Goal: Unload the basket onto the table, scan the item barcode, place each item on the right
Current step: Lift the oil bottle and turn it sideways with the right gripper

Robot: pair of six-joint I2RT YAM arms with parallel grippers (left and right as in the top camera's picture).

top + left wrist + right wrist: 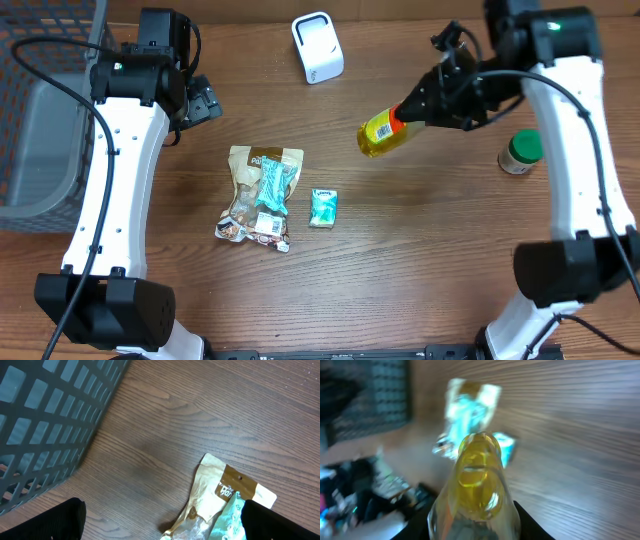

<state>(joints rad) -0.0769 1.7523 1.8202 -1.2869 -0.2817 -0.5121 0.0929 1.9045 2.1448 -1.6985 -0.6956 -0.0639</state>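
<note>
The right fingers grip the yellow bottle by its neck, held above open table right of the white scanner. The left fingers hang spread wide beside the basket edge. The bottle's cap is hidden in the grip, and the wrist view is blurred.

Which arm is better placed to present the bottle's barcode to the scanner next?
Right. The right tool grips the yellow bottle, held above the table near the white scanner. The left tool hangs open and empty beside the basket, farther off.
</note>
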